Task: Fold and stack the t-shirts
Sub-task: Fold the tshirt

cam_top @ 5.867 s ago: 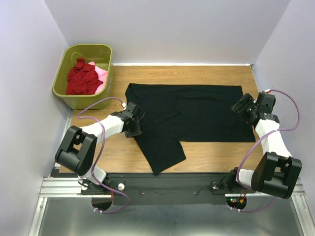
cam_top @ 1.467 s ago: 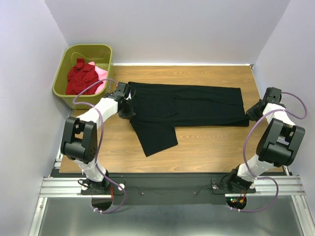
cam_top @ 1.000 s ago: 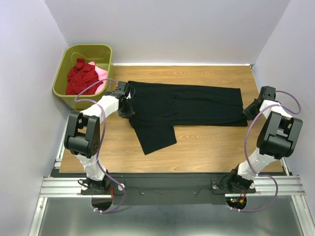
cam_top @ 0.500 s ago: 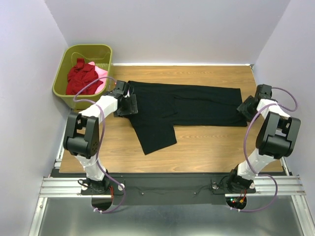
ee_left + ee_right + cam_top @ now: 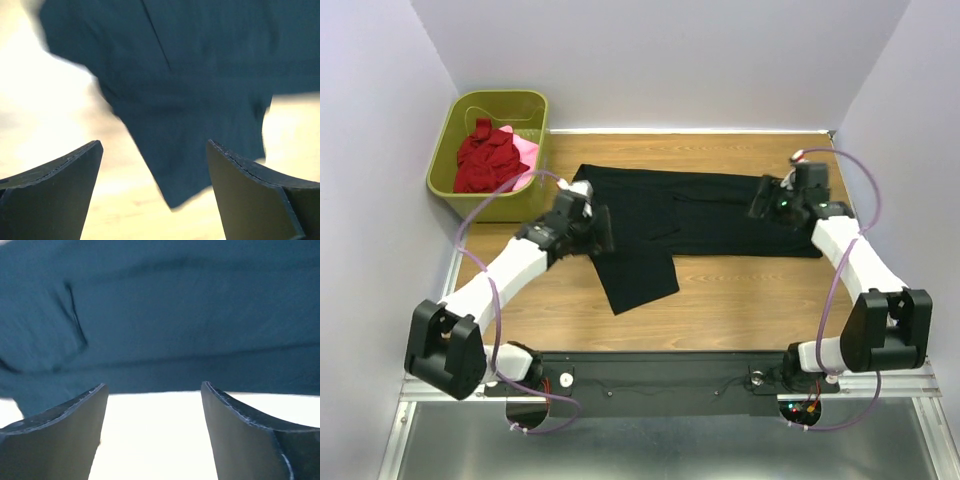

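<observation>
The large black t-shirt [image 5: 720, 210] lies flat across the middle of the table as a long folded band, with one sleeve [image 5: 638, 278] sticking out toward the near edge. My left gripper [image 5: 597, 229] hovers open over the shirt's left end, nothing between its fingers; the left wrist view shows the black t-shirt [image 5: 200, 75] and its sleeve tip below the open left gripper [image 5: 154, 143]. My right gripper [image 5: 764, 199] hangs open above the shirt's right part. In the right wrist view the black t-shirt [image 5: 160, 315] fills the top, with bare table between the right gripper's [image 5: 154, 385] fingers.
An olive-green basket [image 5: 452, 186] stands at the back left corner, holding a crumpled dark red shirt [image 5: 483, 158] and a pink one [image 5: 526, 150]. Pale walls close in the table on the left, back and right. Purple cables loop off both arms.
Both grippers have opened and let go of the black shirt's ends. The left arm has risen, the right arm has swung inward to the left over the shirt.
</observation>
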`<act>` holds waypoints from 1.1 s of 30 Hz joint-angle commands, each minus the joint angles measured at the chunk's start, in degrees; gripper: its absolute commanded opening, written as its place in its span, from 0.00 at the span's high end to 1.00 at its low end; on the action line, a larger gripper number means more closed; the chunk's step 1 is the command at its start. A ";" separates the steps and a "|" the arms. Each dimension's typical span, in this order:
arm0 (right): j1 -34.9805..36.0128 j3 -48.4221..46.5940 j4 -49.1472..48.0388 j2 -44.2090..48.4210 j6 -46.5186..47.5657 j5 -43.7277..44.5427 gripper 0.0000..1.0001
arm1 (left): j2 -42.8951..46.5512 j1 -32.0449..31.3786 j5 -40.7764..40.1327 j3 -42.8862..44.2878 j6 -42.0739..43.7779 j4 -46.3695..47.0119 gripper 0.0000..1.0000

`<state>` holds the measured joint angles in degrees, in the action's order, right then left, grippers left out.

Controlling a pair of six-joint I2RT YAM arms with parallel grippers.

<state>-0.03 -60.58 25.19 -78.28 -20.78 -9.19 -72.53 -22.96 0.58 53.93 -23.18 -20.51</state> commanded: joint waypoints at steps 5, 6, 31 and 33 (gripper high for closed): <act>18.21 4.24 0.30 -2.48 -4.00 -8.39 0.28 | -2.61 -10.43 2.32 -8.23 -7.76 -3.30 0.13; 21.88 4.24 0.21 -3.27 -4.97 -8.21 0.30 | -3.48 -10.87 2.50 -8.75 -7.93 -3.31 0.14; 41.43 -0.07 1.26 -22.88 -13.33 -1.09 0.58 | -17.90 -17.64 1.88 -6.38 -7.32 -5.77 0.70; 41.34 -0.16 1.26 -22.97 -13.24 -0.74 0.68 | -18.08 -17.73 1.71 -6.21 -7.14 -5.68 0.83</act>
<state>40.93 -59.59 26.44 -99.72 -33.41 -11.99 -88.38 -39.99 2.50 48.16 -30.37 -24.36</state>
